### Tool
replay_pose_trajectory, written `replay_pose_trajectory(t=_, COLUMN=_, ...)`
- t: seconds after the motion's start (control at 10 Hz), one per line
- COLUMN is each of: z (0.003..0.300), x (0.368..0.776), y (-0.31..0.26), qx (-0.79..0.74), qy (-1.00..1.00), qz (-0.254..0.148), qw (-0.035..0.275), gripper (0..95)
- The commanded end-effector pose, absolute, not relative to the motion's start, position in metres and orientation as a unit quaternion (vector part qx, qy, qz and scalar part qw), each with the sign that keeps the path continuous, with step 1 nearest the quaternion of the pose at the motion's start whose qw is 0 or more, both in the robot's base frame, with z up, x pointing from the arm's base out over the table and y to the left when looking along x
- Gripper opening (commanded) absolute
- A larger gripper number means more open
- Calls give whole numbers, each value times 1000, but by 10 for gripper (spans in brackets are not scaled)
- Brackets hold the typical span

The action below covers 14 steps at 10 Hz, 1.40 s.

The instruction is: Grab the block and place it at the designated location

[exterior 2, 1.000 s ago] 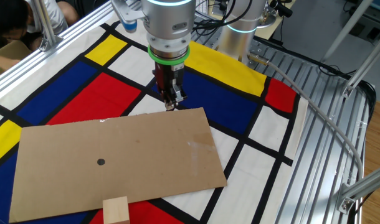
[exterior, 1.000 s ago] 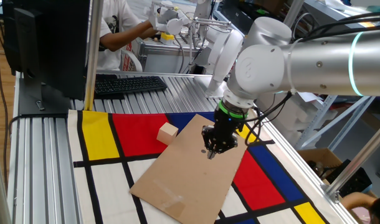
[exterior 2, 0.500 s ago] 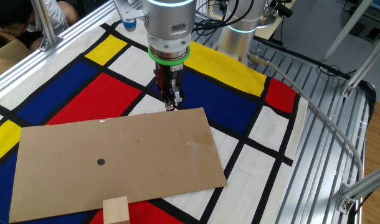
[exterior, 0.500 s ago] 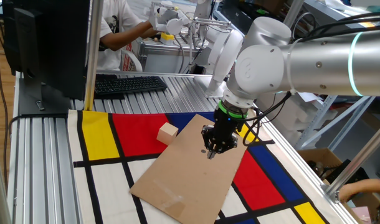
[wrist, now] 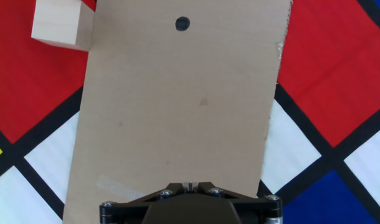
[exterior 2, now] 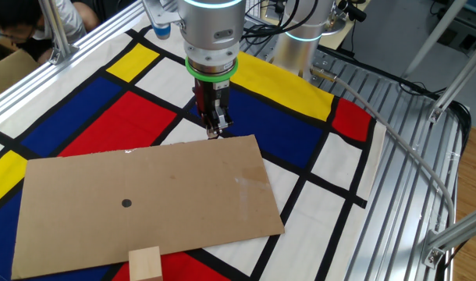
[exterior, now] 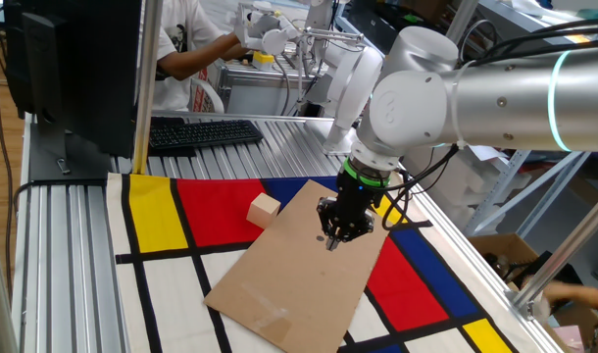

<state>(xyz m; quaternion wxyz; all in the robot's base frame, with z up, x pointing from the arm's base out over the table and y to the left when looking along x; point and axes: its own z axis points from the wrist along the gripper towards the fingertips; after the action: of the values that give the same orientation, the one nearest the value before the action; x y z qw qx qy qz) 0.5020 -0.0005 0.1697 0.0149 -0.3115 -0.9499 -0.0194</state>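
Block handling: I judge the small pale tan wooden cube [wrist: 59, 23], upper left of the hand view touching the flat brown cardboard rectangle [wrist: 177, 106], light and rigid, best pinched across opposite faces; two-finger gripper [exterior 2: 215, 127] closed, empty.

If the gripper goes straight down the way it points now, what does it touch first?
Most likely the cardboard sheet. The gripper points down near the sheet's far edge, with the cardboard seen beneath it. The block sits off to the side, at another edge, out of that line. The height above the sheet is unclear.
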Motion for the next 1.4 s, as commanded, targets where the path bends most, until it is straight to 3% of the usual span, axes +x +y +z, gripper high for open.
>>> replay_pose_trajectory(t=0.1, z=170, x=502, y=-1, qx=-311, qy=-950, qz=-19, qw=14, gripper=0)
replay_pose_trajectory(t=1.4, z=168, x=506, y=-2, qx=-352, qy=-936, qz=-8, qw=12, gripper=0)
